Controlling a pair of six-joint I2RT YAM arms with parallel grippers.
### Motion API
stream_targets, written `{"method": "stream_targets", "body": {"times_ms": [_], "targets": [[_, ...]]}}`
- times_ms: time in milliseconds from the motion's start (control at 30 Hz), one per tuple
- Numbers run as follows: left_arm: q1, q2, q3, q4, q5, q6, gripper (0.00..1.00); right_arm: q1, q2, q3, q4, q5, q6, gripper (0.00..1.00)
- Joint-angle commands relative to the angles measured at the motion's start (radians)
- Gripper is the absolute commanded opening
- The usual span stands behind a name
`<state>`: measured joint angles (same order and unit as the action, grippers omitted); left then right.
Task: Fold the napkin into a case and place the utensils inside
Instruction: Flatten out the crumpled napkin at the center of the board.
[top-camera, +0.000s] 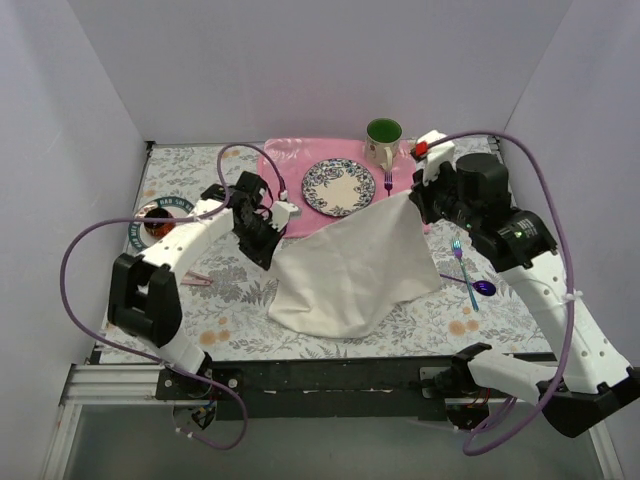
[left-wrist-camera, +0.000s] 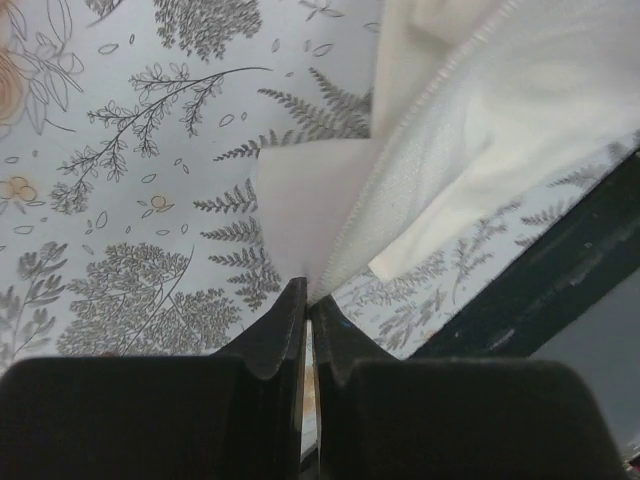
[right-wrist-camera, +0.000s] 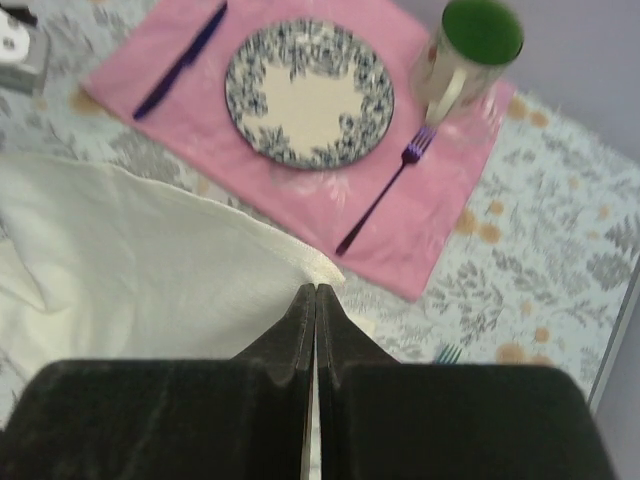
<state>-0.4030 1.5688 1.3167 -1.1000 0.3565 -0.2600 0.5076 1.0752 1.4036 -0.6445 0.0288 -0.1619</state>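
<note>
Grey floral tablecloth (top-camera: 240, 290), pink placemat (right-wrist-camera: 440, 230), cream napkin (top-camera: 350, 270), lilac walls (top-camera: 320, 60)

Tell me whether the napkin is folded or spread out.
Spread, not folded: the napkin hangs as an open sheet between the left gripper and right gripper, both shut on its edge.

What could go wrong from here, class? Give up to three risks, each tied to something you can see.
The left end effector and right end effector each pinch only a corner of the napkin, so the cloth could slip free.
The napkin's draped edge lies close to the spoon; swinging it might drag the spoon away.
The mug stands near the right end effector; a wide sweep may tip it.
</note>
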Motion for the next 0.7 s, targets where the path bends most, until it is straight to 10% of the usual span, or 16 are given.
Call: {"method": "stream_targets", "body": {"times_ms": [0, 167, 367, 667], "targets": [[-0.007, 0.032, -0.054, 0.262, -0.097, -0.160, 0.00, -0.024, -0.060, -0.104, 0.029, 0.023, -0.056, 0.01], [0.006, 0.103, -0.117, 0.460, -0.104, -0.206, 0.28, -0.035, -0.038, -0.144, 0.037, -0.067, -0.050, 0.01], [0.214, -0.160, -0.240, 0.595, 0.106, -0.243, 0.97, -0.043, -0.015, -0.153, 0.029, -0.075, -0.056, 0.01], [0.265, -0.402, -0.468, 0.664, 0.131, -0.360, 0.98, -0.049, -0.037, -0.198, 0.062, -0.150, -0.021, 0.01]]}}
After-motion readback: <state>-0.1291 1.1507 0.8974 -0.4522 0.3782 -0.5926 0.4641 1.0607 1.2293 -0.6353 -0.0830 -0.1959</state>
